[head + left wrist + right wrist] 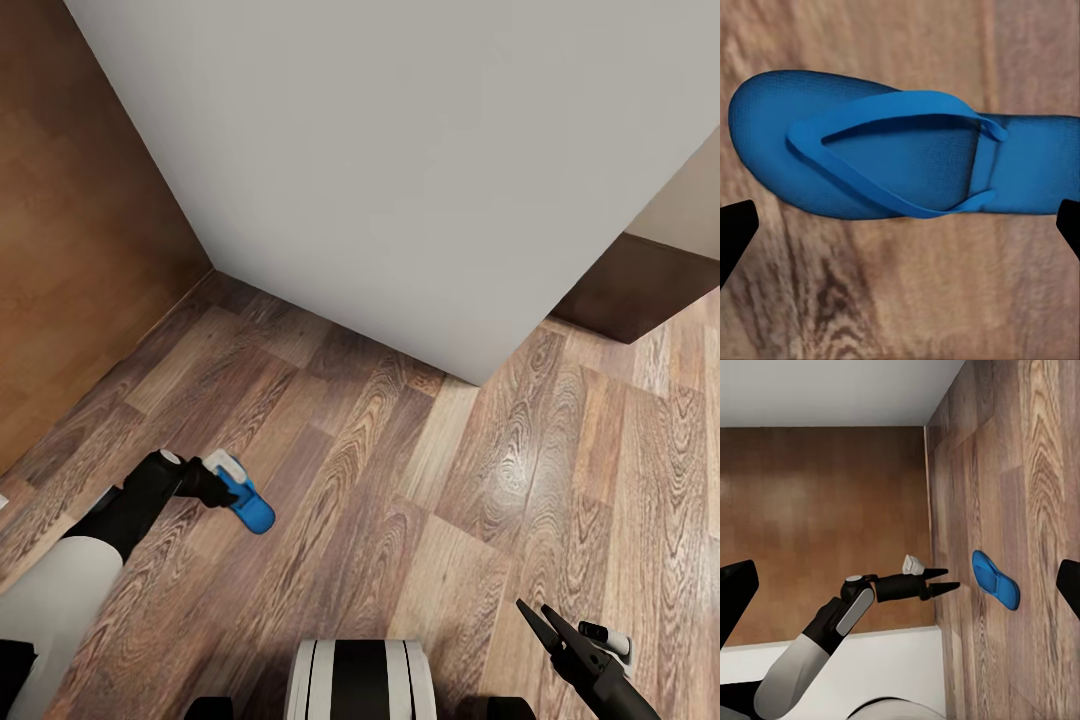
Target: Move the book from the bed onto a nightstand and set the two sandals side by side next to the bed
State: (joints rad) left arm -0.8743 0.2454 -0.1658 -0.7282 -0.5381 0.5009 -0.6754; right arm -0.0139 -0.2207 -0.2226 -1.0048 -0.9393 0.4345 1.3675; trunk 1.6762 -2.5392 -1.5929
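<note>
Head view: I look down on a grey-brown wood-plank floor (420, 500) bounded by a plain white wall (420, 160) and, on my left, a brown wooden panel (70, 230). My left gripper (228, 490) is lowered near the floor directly over a flat bright blue sandal (255, 512), whose rounded end shows past the fingers. My right gripper (545, 622) hangs low on my right, its two dark fingers parted and empty.

Left wrist view: the blue sandal (900, 150) lies flat on the planks, thin straps uppermost. The two black fingertips (735, 232) stand far apart at either edge, on either side of the sandal's length; whether they touch it I cannot tell, but they are spread wide and grip nothing.

Right wrist view: the left gripper (945, 580) points at the sandal (994, 579) with a small gap between fingertips and sole. The right fingers (735, 592) are spread wide.
</note>
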